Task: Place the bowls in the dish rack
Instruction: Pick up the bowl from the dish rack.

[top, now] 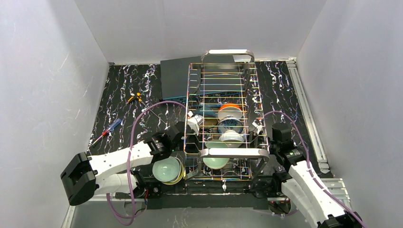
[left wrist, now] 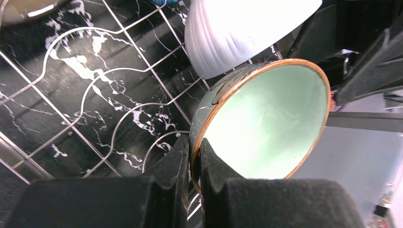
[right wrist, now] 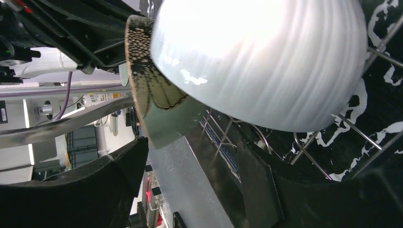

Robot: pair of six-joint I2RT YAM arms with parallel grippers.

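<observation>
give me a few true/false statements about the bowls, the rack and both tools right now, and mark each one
1. The left tool is shut on the rim of the pale green bowl. True.
2. The right tool grips the white bowl. False: its jaws stand open, holding nothing.
3. A screwdriver lies on the table, left of the dish rack. True.
4. The dish rack is empty. False: several bowls sit in it, among them an orange bowl.
5. Every bowl is in the rack. False: a stack of bowls sits outside it, by the left arm.
</observation>
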